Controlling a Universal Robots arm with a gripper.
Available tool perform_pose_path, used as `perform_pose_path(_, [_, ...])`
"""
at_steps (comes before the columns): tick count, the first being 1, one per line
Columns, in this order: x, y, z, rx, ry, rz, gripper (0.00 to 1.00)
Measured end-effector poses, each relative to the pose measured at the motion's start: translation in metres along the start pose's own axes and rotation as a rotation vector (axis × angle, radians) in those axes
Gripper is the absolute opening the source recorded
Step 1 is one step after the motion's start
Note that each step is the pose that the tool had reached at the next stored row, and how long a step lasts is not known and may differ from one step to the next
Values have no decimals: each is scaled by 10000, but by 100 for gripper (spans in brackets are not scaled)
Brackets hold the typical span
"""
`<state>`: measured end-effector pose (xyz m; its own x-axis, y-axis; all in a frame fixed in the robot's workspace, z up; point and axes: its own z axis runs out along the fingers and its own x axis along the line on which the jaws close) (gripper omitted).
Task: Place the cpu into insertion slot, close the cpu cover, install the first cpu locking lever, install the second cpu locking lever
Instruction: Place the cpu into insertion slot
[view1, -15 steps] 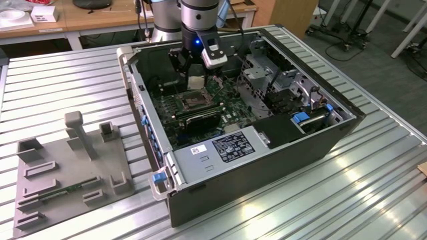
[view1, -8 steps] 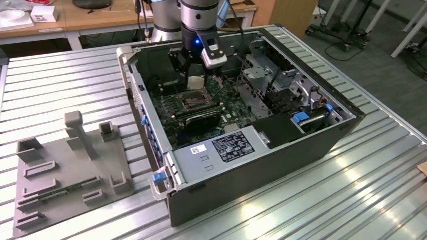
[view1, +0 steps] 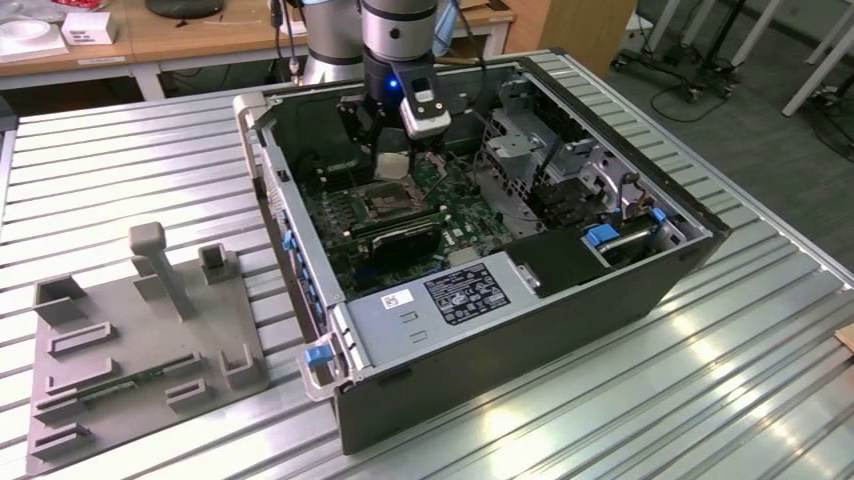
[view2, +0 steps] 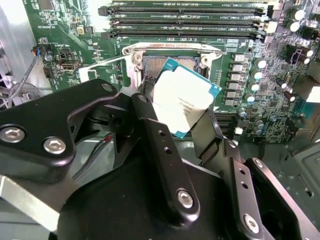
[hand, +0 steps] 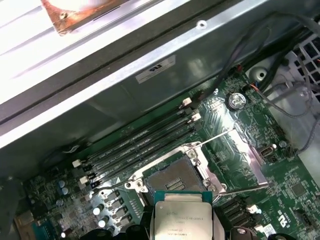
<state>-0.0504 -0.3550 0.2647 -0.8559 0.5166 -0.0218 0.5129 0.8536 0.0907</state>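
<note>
Exterior view: hand (view1: 391, 158) pinching the flat, pale square cpu (view1: 391, 168), dark metal-rimmed insertion slot (view1: 387, 203) just below it. Second wrist view: matte black fingers (view2: 155, 135) clamped on the cpu (view2: 182, 97) by its edges. First wrist view: insertion slot (hand: 175, 178) uncovered just beyond the hand, amid green board (hand: 295, 190).

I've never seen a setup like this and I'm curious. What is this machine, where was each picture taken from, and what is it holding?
This is a silver-grey robot arm reaching into an open black computer case lying on a ribbed metal table. The exterior view looks on from off the arm; both wrist views come from cameras riding on it. Its black jaws grip a small flat silvery square cpu, held near, not yet in, the empty square metal-rimmed insertion slot on the green motherboard. A grey tray of holders lies at the exterior view's left.
</note>
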Motion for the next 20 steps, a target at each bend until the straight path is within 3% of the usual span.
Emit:
perform_pose_path(5, [0, -1, 6, 22, -94, 1035, 54])
perform_pose_path(8, [0, -1, 7, 33, -133, 1461, 54])
perform_pose_path(20, [0, 0, 7, 36, -144, 1586, 54])
